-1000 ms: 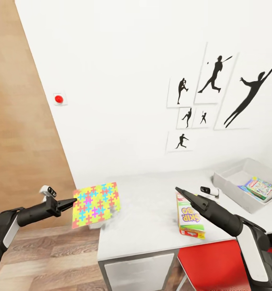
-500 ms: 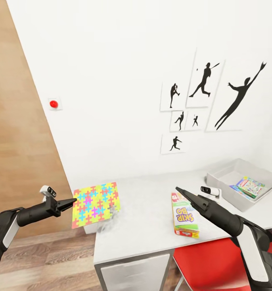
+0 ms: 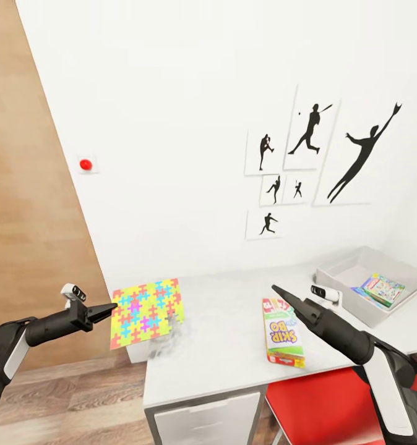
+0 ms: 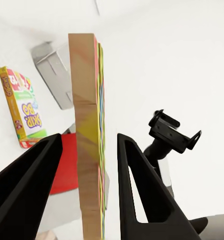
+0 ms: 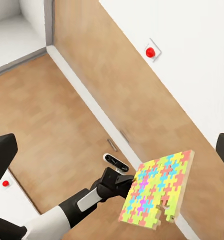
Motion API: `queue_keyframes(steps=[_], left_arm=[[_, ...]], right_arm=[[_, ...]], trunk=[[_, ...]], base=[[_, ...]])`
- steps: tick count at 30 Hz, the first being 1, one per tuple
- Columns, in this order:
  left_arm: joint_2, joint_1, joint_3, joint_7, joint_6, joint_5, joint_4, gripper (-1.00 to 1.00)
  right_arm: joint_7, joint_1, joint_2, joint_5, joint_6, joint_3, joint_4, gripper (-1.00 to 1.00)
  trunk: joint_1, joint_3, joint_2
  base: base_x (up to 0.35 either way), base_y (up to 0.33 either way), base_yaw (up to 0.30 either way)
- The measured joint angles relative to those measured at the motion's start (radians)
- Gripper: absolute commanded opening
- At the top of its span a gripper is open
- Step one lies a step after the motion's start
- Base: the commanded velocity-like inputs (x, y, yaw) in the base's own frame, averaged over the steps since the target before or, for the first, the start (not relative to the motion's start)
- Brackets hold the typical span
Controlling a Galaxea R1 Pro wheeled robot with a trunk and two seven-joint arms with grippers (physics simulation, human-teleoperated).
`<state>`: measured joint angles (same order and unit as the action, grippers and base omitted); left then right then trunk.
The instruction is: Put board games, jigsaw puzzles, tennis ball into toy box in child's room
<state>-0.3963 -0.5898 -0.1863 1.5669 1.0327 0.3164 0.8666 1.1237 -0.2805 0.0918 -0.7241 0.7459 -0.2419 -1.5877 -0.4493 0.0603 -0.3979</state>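
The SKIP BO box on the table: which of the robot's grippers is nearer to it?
Right. The right gripper hovers high in the air, well clear of the SKIP BO box. The left gripper is well off to the side, past the table's edge, holding a jigsaw puzzle.

Multicolour jigsaw puzzle (held aloft), SKIP BO box on table

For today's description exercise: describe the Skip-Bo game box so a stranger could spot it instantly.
Find the long pale table under the baseball silhouettes. Near its front edge, above the red chair, lies the game box. It is green, white and red, lettered SKIP BO, unlike the pastel puzzle held at the table's left end.
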Motion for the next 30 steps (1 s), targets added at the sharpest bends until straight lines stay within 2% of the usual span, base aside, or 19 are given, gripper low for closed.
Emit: queue_keyframes(steps=[12, 26, 30], left_arm=[[0.001, 0.0, -0.001, 0.0, 0.0, 0.0, 0.0, -1.0], [0.001, 0.0, 0.0, 0.0, -0.001, 0.0, 0.0, -1.0], [0.002, 0.0, 0.001, 0.0, -0.002, 0.0, 0.0, -1.0]], right_arm=[[-0.002, 0.004, 0.0, 0.0, -0.009, 0.002, 0.001, 1.0], [-0.006, 0.004, 0.0, 0.0, -0.01, 0.006, 0.0, 1.0], [-0.008, 0.004, 0.0, 0.0, -0.008, 0.008, 0.001, 1.0]], trunk=[[0.0, -0.019, 0.0], [0.0, -0.02, 0.0], [0.0, -0.022, 0.0]], base=[[0.0, 0.0, 0.0], [0.0, 0.0, -0.001], [0.0, 0.0, -0.135]])
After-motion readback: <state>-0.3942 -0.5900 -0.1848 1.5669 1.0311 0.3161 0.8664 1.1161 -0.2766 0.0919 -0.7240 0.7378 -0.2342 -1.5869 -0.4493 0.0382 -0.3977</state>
